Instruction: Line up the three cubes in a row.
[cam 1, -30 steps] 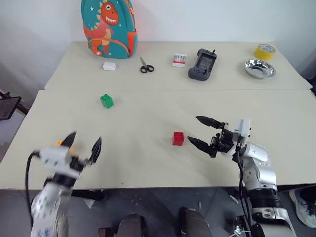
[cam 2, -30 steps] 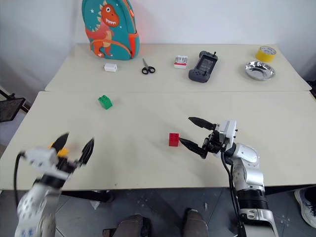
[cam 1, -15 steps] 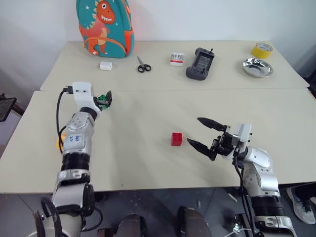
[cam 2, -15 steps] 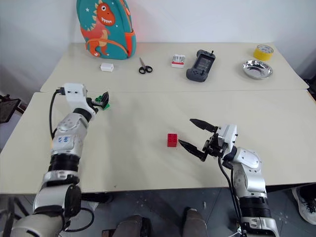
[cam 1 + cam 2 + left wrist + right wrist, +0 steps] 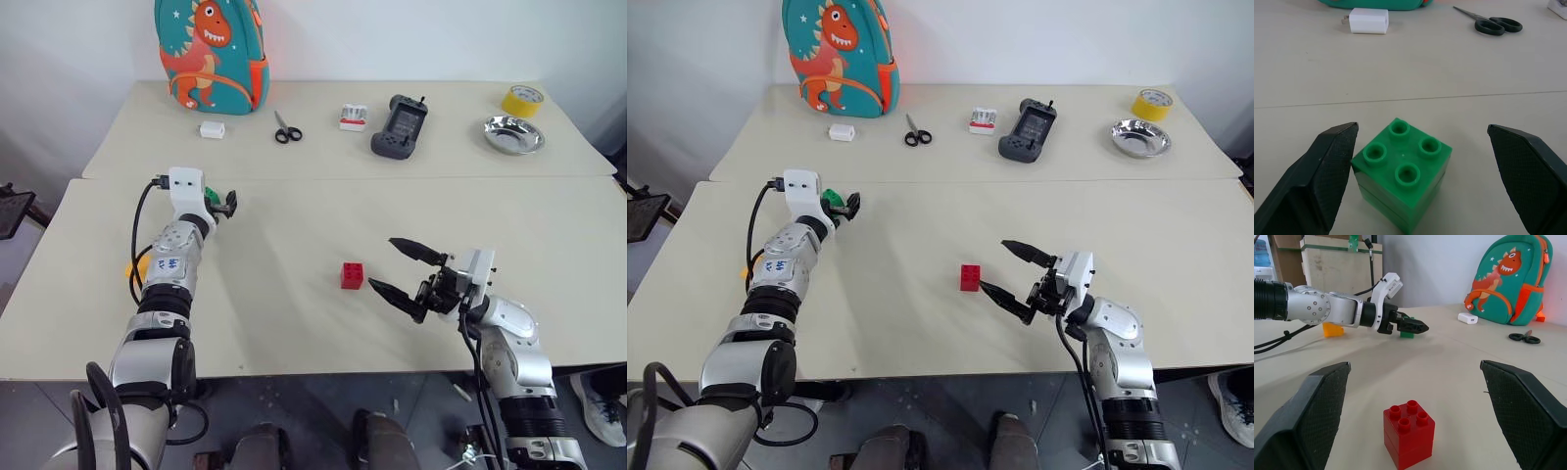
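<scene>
Beige tabletops [image 5: 294,323] fill your head view: the left gripper [image 5: 223,205], fingers spread, reaches the small green studded plastic cube [image 5: 211,195]; the right gripper [image 5: 404,278] gapes beside the red studded plastic cube [image 5: 352,275]; the yellow-orange cube [image 5: 137,269] peeks beside your left arm. Left wrist: green cube between parted fingers, touching one. Right wrist: red cube between wide fingers.
</scene>
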`<state>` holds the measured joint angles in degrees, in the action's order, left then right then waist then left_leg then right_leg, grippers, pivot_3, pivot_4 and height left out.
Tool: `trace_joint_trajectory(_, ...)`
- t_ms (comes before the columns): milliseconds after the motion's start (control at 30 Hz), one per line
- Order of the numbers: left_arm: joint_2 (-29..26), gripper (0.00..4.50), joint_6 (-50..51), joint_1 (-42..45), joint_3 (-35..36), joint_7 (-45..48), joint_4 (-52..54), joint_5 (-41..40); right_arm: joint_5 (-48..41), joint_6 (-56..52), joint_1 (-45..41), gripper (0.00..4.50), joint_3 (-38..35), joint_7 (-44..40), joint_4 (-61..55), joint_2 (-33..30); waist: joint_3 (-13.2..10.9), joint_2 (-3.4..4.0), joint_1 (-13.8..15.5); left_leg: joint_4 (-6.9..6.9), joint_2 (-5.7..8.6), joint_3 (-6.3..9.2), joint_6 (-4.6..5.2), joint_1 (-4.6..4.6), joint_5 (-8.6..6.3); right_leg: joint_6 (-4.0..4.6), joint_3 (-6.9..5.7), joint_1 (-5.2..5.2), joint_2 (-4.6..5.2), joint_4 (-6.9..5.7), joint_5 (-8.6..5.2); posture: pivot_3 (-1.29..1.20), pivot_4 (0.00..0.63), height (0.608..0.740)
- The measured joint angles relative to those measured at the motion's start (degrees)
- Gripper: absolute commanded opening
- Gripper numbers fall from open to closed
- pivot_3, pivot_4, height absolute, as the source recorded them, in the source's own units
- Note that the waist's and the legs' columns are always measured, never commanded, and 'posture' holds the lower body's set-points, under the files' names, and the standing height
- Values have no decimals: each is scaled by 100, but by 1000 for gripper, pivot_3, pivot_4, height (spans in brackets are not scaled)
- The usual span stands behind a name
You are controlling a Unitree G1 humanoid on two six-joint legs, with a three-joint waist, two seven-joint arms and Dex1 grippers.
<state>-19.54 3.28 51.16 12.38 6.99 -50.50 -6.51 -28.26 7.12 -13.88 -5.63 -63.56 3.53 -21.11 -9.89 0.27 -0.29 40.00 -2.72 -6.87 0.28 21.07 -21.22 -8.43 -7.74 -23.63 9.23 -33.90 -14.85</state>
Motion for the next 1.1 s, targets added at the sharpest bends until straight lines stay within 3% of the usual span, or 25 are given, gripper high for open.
trace_joint_trajectory(267,-1,1854,260,-469,-51,235,618,-11,8,2,-40,4500,75,18,21,0,0,0,-7,1,0,1,0,-1,0,0,0,0,0,-3,0,0,150,740)
trace_joint_trajectory(300,-5,1729,380,-587,-66,289,858,-15,11,3,-44,4500,85,18,25,0,0,0,-5,1,0,1,0,-1,0,0,1,0,0,-3,0,0,150,740)
trace_joint_trajectory(667,-378,1721,1142,-1921,-220,1715,3129,-507,40,1,-41,4500,205,24,27,0,0,0,2,5,-1,2,0,-1,0,0,3,0,0,-6,0,0,150,740)
trace_joint_trajectory(833,-1345,1721,693,-2260,-793,4357,3899,-1026,37,-43,119,4500,215,42,-74,-90,0,1,24,5,-1,1,-1,0,0,0,3,-1,0,-4,0,0,150,740)
trace_joint_trajectory(967,-1544,1721,41,-1975,-1373,5861,3631,-1045,-49,-256,379,4500,174,-62,-243,-382,0,1,47,11,-1,-3,-1,0,0,0,6,3,0,-1,0,0,150,740)
trace_joint_trajectory(1100,-1166,1721,-642,-1390,-1796,6435,2650,-774,-210,-571,596,4500,55,-213,-429,-796,0,1,25,10,0,-5,0,0,-1,0,6,3,0,0,0,0,150,740)
